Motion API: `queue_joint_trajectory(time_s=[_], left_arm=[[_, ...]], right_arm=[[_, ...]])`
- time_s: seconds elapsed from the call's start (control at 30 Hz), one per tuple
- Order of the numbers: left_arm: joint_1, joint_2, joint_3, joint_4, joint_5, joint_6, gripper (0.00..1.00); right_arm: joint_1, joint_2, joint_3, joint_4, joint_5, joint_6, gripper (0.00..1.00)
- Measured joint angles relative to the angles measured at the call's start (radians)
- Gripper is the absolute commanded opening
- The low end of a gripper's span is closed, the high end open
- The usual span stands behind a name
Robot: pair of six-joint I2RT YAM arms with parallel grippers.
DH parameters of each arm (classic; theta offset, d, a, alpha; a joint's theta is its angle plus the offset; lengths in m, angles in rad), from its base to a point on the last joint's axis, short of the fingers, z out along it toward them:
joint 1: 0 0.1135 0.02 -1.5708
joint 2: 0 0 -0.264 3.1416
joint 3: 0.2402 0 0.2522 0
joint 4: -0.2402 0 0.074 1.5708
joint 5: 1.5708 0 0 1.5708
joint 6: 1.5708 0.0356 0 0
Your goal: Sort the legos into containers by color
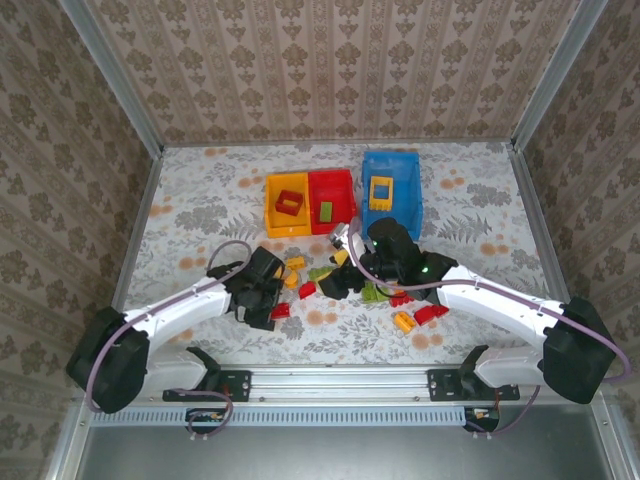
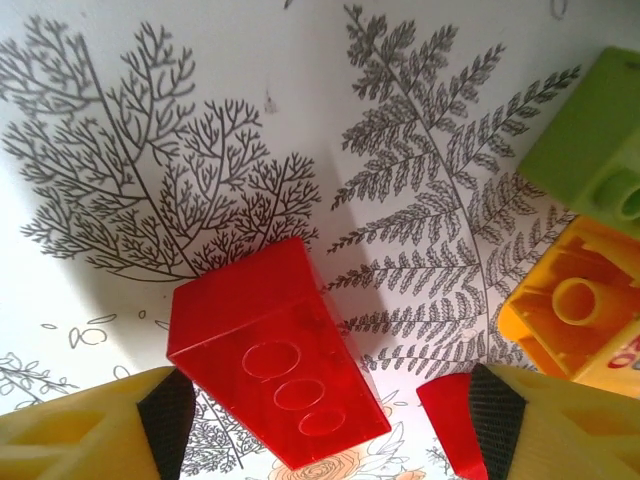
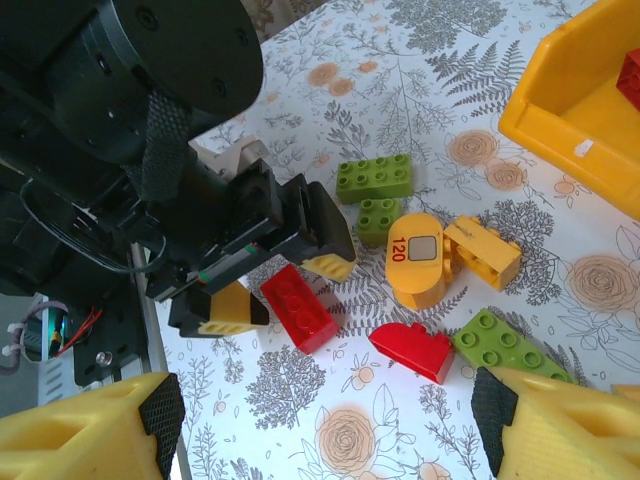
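The legos lie scattered mid-frame on the tabletop in the overhead view, just below the yellow bin, red bin and blue bin. The yellow bin holds a red frame, the red bin a green brick, and the blue bin a yellow frame. The left gripper is spread wide, straddling a red brick lying flat; whether its pads touch it I cannot tell. The right gripper is released and empty, over a red curved piece.
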State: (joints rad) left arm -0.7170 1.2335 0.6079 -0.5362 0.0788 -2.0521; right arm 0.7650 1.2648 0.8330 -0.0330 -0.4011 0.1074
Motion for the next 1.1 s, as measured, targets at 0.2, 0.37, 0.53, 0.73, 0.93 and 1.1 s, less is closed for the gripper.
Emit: queue_joint_trajectory(time_s=[0.2,0.37,0.53,0.73,0.93,1.1], left_arm=[[-0.008,0.024,-0.025,0.039,0.001,-0.026,0.53],[-0.008,0.048,-0.039,0.051,0.011,-0.032,0.40],[-0.006,0.023,-0.023,0.014,-0.018,-0.033,0.28],[0.113,0.049,0.231,-0.128,-0.059,0.221,0.25],[0.208,0.303,0.682,-0.213,-0.061,0.632,0.26],[0.227,0.546,0.962,-0.287,-0.066,0.874,0.26]], right_arm=[[0.000,0.000,0.000,0.000,0.000,0.000,0.79],[0.000,0.000,0.000,0.000,0.002,0.001,0.79],[0.000,0.000,0.000,0.001,0.012,0.001,0.78],[-0.019,-0.029,-0.014,0.047,0.125,0.063,0.79],[-0.090,-0.051,-0.006,0.106,0.256,0.161,0.78],[-0.128,0.007,0.075,0.105,0.299,0.216,0.78]])
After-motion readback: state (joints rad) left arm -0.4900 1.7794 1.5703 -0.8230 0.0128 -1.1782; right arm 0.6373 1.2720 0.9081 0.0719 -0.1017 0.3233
